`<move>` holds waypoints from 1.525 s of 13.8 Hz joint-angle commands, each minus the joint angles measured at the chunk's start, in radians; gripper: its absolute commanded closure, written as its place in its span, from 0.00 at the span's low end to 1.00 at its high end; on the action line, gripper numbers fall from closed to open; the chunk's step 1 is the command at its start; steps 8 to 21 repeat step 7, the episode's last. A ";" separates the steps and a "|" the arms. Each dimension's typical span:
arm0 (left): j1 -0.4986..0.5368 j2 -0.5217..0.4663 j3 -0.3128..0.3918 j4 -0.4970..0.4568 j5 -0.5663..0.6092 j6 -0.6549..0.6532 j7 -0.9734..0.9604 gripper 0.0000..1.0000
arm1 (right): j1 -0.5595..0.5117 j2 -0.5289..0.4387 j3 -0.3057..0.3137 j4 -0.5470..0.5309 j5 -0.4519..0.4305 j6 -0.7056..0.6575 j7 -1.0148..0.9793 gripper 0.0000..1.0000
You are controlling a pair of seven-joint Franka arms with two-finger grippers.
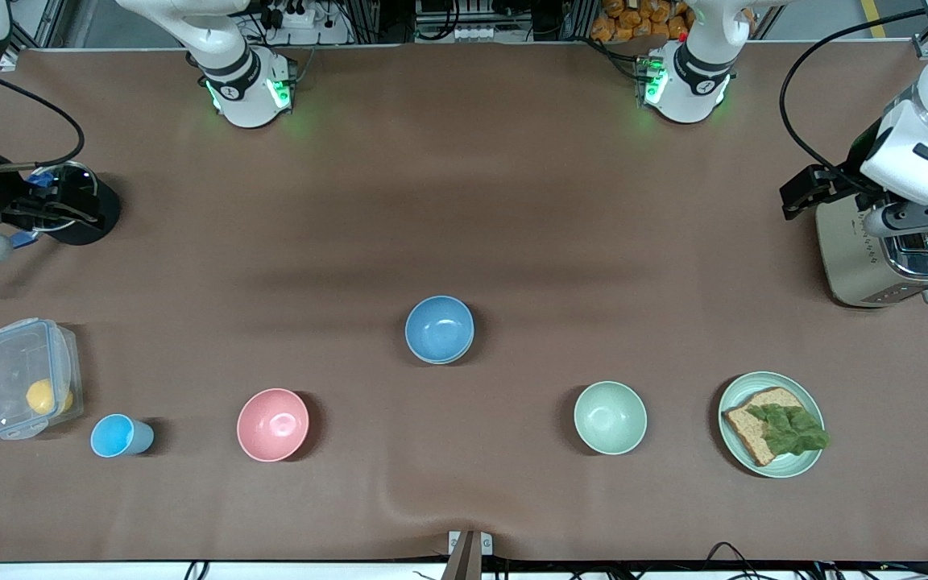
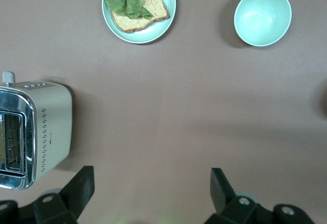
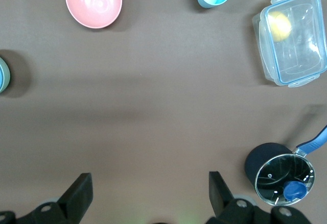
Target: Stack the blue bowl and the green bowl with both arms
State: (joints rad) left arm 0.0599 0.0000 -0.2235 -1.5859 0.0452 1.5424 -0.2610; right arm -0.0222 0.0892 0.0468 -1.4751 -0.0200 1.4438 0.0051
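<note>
- While both arms wait at opposite ends of the brown worktop point(image 1: 464, 201), the round sky-blue plastic bowl point(image 1: 439, 329) sits by itself, near the middle.
- Nearer the front camera, toward the left arm's end, stands a round pale green bowl point(image 1: 610, 416), empty and upright, beside the flat green plate point(image 1: 771, 424) with bread and lettuce.
- Left hand point(image 2: 152, 191) hangs beside the silver toaster point(image 1: 891, 258), fingers spread, empty.
- Right hand point(image 3: 149, 192) hangs by the glass-lidded black pot point(image 1: 69, 205), fingers spread, empty.
- Toward the right arm's end stand a pink bowl point(image 1: 272, 424), a small light-blue cup point(image 1: 119, 436) and a clear lidded box point(image 1: 27, 388).
</note>
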 commanded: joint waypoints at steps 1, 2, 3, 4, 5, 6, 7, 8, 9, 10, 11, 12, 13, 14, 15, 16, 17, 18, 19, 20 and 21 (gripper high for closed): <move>0.004 -0.015 -0.002 0.004 -0.019 -0.028 0.026 0.00 | -0.016 -0.002 0.008 0.006 0.002 -0.014 -0.025 0.00; 0.004 -0.017 -0.002 0.004 -0.019 -0.028 0.029 0.00 | -0.016 -0.002 0.008 0.006 0.002 -0.014 -0.025 0.00; 0.004 -0.017 -0.002 0.004 -0.021 -0.028 0.038 0.00 | -0.016 -0.002 0.008 0.006 0.002 -0.016 -0.025 0.00; 0.004 -0.017 -0.002 0.004 -0.022 -0.028 0.051 0.00 | -0.016 -0.002 0.008 0.006 0.002 -0.019 -0.025 0.00; 0.004 -0.021 -0.002 0.004 -0.025 -0.028 0.060 0.00 | -0.015 -0.002 0.007 0.006 0.002 -0.022 -0.025 0.00; 0.006 -0.021 -0.002 0.004 -0.025 -0.028 0.066 0.00 | -0.015 -0.002 0.007 0.006 0.002 -0.023 -0.025 0.00; 0.004 -0.023 -0.002 0.004 -0.027 -0.028 0.066 0.00 | -0.015 0.000 0.008 0.006 0.002 -0.028 -0.025 0.00; 0.004 -0.023 -0.002 0.004 -0.027 -0.028 0.066 0.00 | -0.015 0.000 0.008 0.006 0.002 -0.028 -0.025 0.00; 0.004 -0.023 -0.002 0.004 -0.027 -0.028 0.066 0.00 | -0.015 0.000 0.008 0.006 0.002 -0.028 -0.025 0.00; 0.004 -0.023 -0.002 0.004 -0.027 -0.028 0.066 0.00 | -0.015 0.000 0.008 0.006 0.002 -0.028 -0.025 0.00; 0.004 -0.023 -0.002 0.004 -0.027 -0.028 0.066 0.00 | -0.015 0.000 0.008 0.006 0.002 -0.028 -0.025 0.00; 0.004 -0.023 -0.002 0.004 -0.027 -0.028 0.066 0.00 | -0.015 0.000 0.008 0.006 0.002 -0.028 -0.025 0.00; 0.004 -0.023 -0.002 0.004 -0.027 -0.028 0.066 0.00 | -0.015 0.000 0.008 0.006 0.002 -0.028 -0.025 0.00; 0.004 -0.023 -0.002 0.004 -0.027 -0.028 0.066 0.00 | -0.015 0.000 0.008 0.006 0.002 -0.028 -0.025 0.00; 0.004 -0.023 -0.002 0.004 -0.027 -0.028 0.066 0.00 | -0.015 0.000 0.008 0.006 0.002 -0.028 -0.025 0.00; 0.004 -0.023 -0.002 0.004 -0.027 -0.028 0.066 0.00 | -0.015 0.000 0.008 0.006 0.002 -0.028 -0.025 0.00; 0.004 -0.023 -0.002 0.004 -0.027 -0.028 0.066 0.00 | -0.015 0.000 0.008 0.006 0.002 -0.028 -0.025 0.00; 0.004 -0.023 -0.002 0.004 -0.027 -0.028 0.066 0.00 | -0.015 0.000 0.008 0.006 0.002 -0.028 -0.025 0.00; 0.004 -0.023 -0.002 0.004 -0.027 -0.028 0.066 0.00 | -0.015 0.000 0.008 0.006 0.002 -0.028 -0.025 0.00; 0.004 -0.023 -0.002 0.004 -0.027 -0.028 0.066 0.00 | -0.015 0.000 0.008 0.006 0.002 -0.028 -0.025 0.00; 0.004 -0.023 -0.002 0.004 -0.027 -0.028 0.066 0.00 | -0.015 0.000 0.008 0.006 0.002 -0.028 -0.025 0.00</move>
